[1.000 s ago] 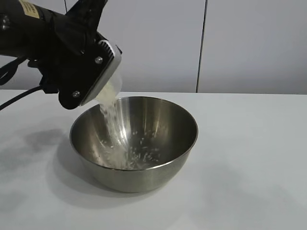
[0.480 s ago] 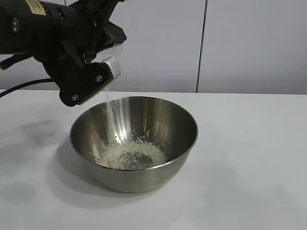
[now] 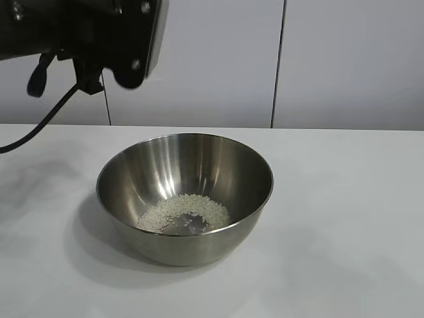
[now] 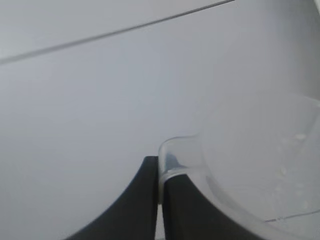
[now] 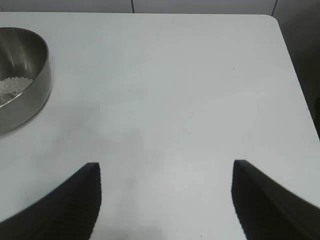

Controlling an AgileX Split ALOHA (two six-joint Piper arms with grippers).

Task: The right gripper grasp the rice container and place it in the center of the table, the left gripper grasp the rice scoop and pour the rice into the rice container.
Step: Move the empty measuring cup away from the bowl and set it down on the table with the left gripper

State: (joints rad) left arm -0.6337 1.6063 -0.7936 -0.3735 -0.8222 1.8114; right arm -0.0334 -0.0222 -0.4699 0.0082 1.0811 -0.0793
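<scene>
Rice container point(image 3: 185, 197), no legible markings

Steel bowl with rice, and an emptied plastic cup

The shiny round bowl point(image 3: 185, 197) stands upright mid-table point(image 3: 344, 218), a low heap of white rice point(image 3: 183, 213) on its bottom. The clear, colourless cup point(image 4: 250, 165), pinched by its handle, holds only a few stuck grains.

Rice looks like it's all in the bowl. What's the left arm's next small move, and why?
Probably carry the rice scoop aside and set it down on the table. The left gripper is shut on the scoop, which looks nearly empty with only a few grains clinging, and the rice lies in the rice container.
</scene>
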